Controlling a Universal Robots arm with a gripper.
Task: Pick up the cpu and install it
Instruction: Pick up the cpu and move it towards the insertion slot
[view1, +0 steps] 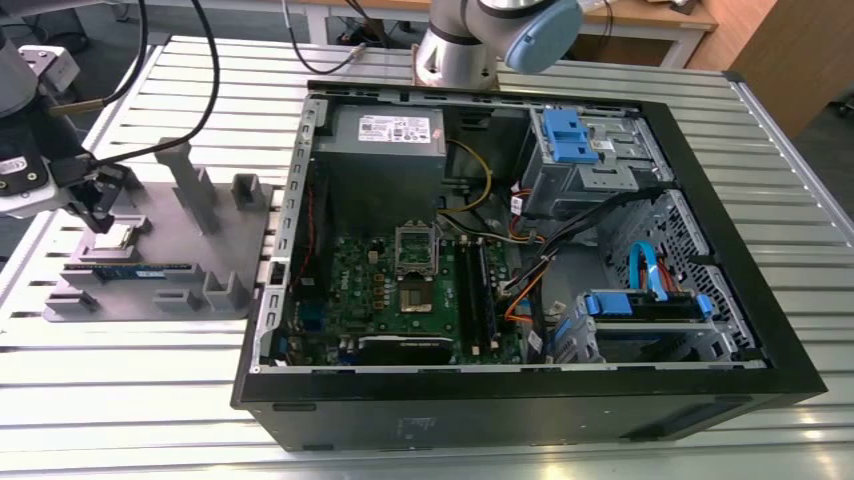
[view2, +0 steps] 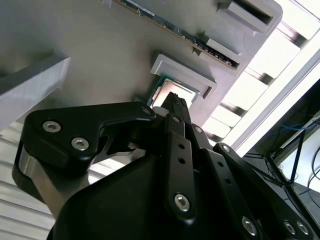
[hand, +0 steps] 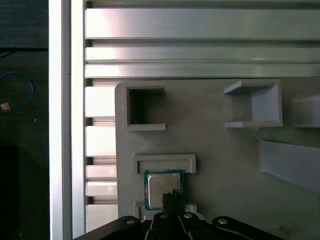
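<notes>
The gripper (hand: 171, 195) is hanging right over the cpu (hand: 157, 182), its jaws drawn close together with nothing between them; the cpu is lying flat in its shallow seat on the grey tray (view1: 174, 245), near the tray's edge at the exterior view's left
</notes>
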